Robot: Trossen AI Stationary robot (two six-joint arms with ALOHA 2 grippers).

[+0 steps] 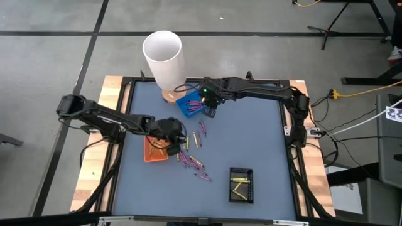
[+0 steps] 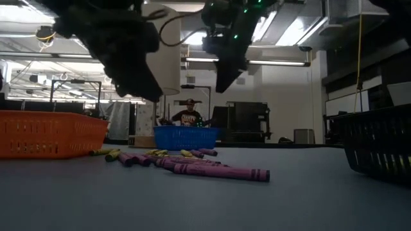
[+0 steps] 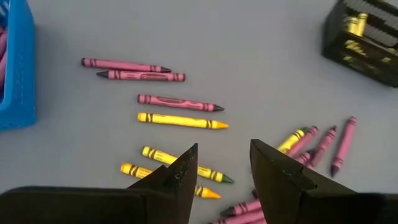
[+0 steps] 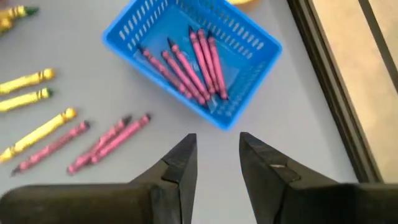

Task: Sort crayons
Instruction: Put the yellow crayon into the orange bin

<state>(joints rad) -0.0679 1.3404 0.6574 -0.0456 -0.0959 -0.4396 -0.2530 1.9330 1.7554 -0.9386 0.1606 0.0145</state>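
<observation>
Pink and yellow crayons lie loose on the grey mat [image 1: 251, 138] in the middle [image 1: 191, 158], also in the left wrist view [image 3: 180, 102]. Several pink crayons [image 4: 186, 62] lie in the blue tray [image 1: 187, 104], and yellow ones [image 1: 239, 182] in the black tray [image 1: 242, 185]. The orange tray [image 1: 154, 152] stands at the left. My left gripper [image 3: 224, 163] is open and empty, held above the loose crayons beside the orange tray [image 1: 173, 129]. My right gripper [image 4: 217, 152] is open and empty, above the mat just beside the blue tray [image 1: 209, 108].
A tall white cylinder [image 1: 163, 55] stands at the far edge, behind the blue tray. The table has a raised dark frame [image 1: 292, 144] around the mat. A person [image 2: 188, 114] shows far off in the room behind the table.
</observation>
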